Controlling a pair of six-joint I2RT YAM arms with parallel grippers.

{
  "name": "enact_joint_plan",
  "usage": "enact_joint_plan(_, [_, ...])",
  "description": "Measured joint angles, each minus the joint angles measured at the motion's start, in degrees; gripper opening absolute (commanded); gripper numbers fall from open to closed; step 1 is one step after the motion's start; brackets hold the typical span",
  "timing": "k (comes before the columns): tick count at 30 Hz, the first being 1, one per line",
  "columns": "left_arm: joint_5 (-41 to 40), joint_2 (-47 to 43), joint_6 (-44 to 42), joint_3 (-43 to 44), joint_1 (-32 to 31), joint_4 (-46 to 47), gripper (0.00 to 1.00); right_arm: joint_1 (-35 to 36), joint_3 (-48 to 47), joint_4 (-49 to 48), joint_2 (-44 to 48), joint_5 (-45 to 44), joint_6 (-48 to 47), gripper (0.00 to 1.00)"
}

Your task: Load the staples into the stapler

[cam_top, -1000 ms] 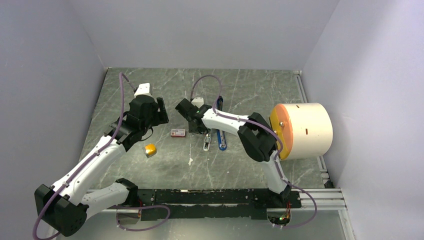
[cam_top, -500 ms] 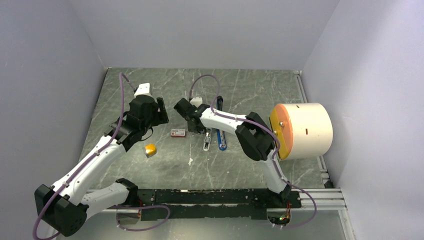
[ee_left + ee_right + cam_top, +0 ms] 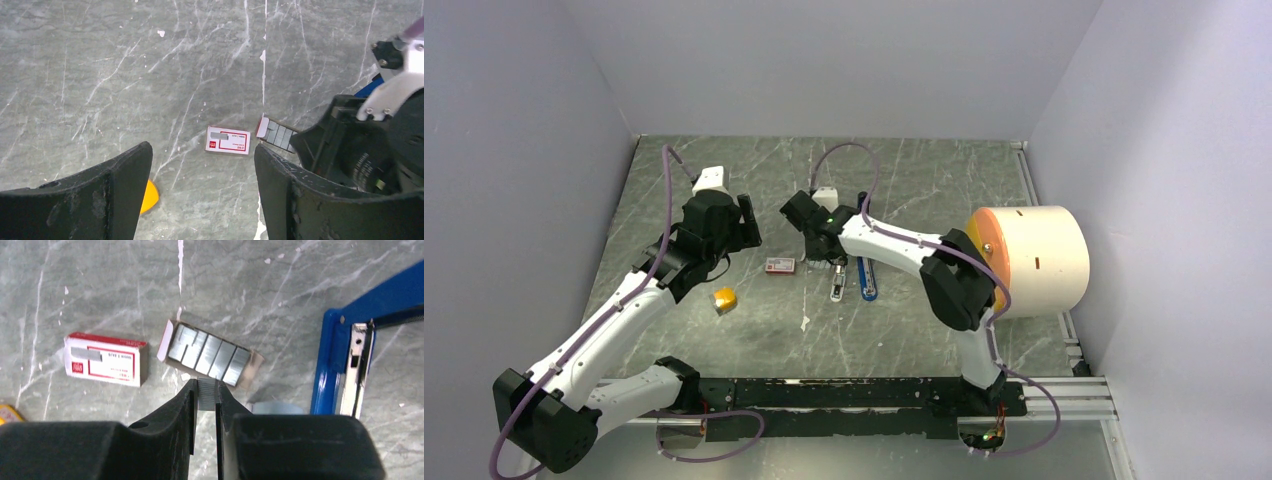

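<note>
1. Top view: our right hand (image 3: 831, 260) hangs beside the stapler (image 3: 866, 280), open on the tabletop (image 3: 904, 330).
2. Left wrist: our left hand (image 3: 202, 155) gapes, empty.
3. Right wrist: we pinch the staples (image 3: 207, 388) just above the tray (image 3: 164, 346), which holds more strips; so thin a grip could let them slip or snap.

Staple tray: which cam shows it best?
Right wrist: the tray lies open mid-frame, its staples clear, just beyond the right gripper. Left wrist shows one end only; that gripper hides the rest. Top view: too small, mostly under the arm.
</note>
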State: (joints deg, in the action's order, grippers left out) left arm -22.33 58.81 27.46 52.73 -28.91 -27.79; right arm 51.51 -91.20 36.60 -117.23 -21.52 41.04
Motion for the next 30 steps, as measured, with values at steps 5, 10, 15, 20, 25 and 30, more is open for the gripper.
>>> enact_joint_plan(5, [0.0,0.0,0.2,0.0,0.0,0.0,0.79,0.96,5.25,-0.59,4.74,1.7,0.61,0.19])
enact_joint_plan(10, [0.0,0.0,0.39,0.0,0.0,0.0,0.79,5.11,10.99,-0.68,6.73,4.13,2.73,0.2])
enact_joint_plan(15, [0.0,-0.02,0.39,0.0,0.0,0.0,0.79,9.4,14.82,-0.35,6.73,6.34,5.27,0.2])
enact_joint_plan(20, [0.02,-0.09,0.39,0.0,0.0,0.0,0.79,11.41,15.98,0.17,6.73,7.39,6.82,0.21])
enact_joint_plan(25, [0.0,-0.09,0.39,0.0,0.0,0.0,0.79,11.69,15.96,1.44,6.71,7.87,7.04,0.33])
enact_joint_plan(30, [0.02,-0.09,0.39,0.0,0.0,0.0,0.79,11.74,13.84,3.41,6.21,7.5,6.8,0.39])
